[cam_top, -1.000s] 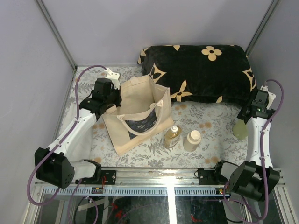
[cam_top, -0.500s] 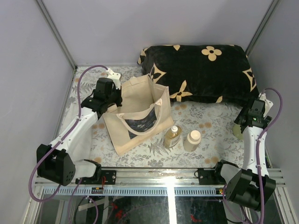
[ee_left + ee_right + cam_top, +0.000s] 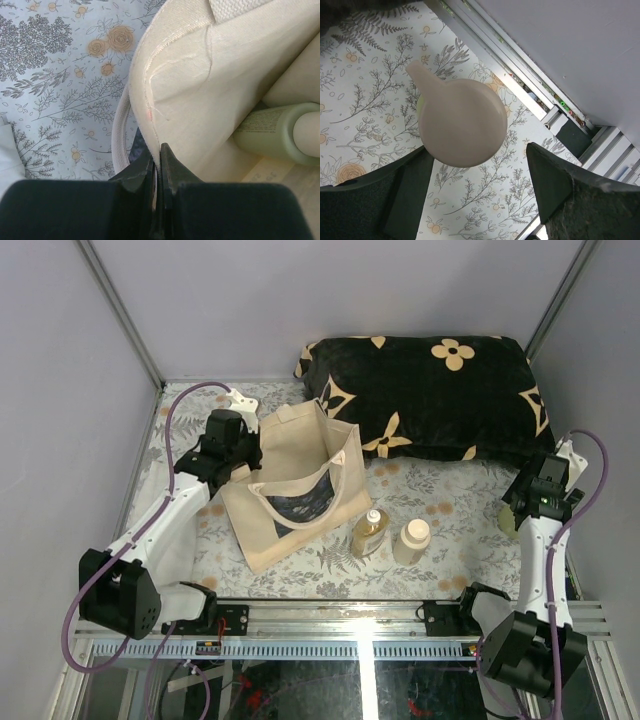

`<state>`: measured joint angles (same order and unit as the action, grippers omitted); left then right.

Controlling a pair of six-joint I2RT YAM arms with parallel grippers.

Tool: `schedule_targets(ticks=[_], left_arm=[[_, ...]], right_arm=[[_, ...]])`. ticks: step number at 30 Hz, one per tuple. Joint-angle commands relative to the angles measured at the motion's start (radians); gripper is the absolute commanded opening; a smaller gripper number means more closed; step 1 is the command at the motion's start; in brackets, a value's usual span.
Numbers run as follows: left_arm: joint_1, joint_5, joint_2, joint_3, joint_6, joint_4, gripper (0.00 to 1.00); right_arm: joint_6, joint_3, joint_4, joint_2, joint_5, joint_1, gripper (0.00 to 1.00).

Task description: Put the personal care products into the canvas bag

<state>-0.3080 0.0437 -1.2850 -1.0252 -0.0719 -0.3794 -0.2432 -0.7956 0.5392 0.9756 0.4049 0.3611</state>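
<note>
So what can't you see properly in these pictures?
- Top view: cloth of the beige canvas bag hides the olive-green bottle inside it.
- Left wrist view: that bottle is cut off by the right edge.
- Top view: the right gripper covers most of the second olive-green bottle.
- Right wrist view: its pale round cap hides its body.
- Top view: any writing on the clear amber-yellow bottle and the cream wide-capped bottle is too small.

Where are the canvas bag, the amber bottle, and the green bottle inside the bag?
canvas bag (image 3: 262, 532): top view, on its plain front wall.
amber bottle (image 3: 368, 537): top view, on its body below the white cap.
green bottle (image 3: 270, 131): left wrist view, on its body, inside the bag.
</note>
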Motion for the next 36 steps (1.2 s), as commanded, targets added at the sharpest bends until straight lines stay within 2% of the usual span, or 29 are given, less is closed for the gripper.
schedule_targets(ticks=[1, 7, 22, 28, 36], left_arm=[[-0.017, 0.038, -0.013, 0.041, -0.032, -0.021, 0.0], [-0.017, 0.025, -0.024, 0.014, -0.027, -0.029, 0.0], [-0.017, 0.016, -0.034, 0.009, -0.024, -0.032, 0.0], [-0.017, 0.03, -0.051, 0.004, -0.024, -0.026, 0.0], [-0.017, 0.04, -0.053, 0.005, -0.025, -0.021, 0.0]], right_arm=[[-0.014, 0.025, -0.053, -0.057, 0.044, 0.004, 0.81], [-0.01, 0.046, -0.082, -0.08, 0.042, 0.004, 0.82], [0.024, 0.062, -0.21, -0.011, -0.011, 0.004, 0.8], [0.04, 0.079, -0.231, -0.025, -0.034, 0.004, 0.69], [0.059, 0.083, -0.231, -0.05, -0.051, 0.004, 0.38]])
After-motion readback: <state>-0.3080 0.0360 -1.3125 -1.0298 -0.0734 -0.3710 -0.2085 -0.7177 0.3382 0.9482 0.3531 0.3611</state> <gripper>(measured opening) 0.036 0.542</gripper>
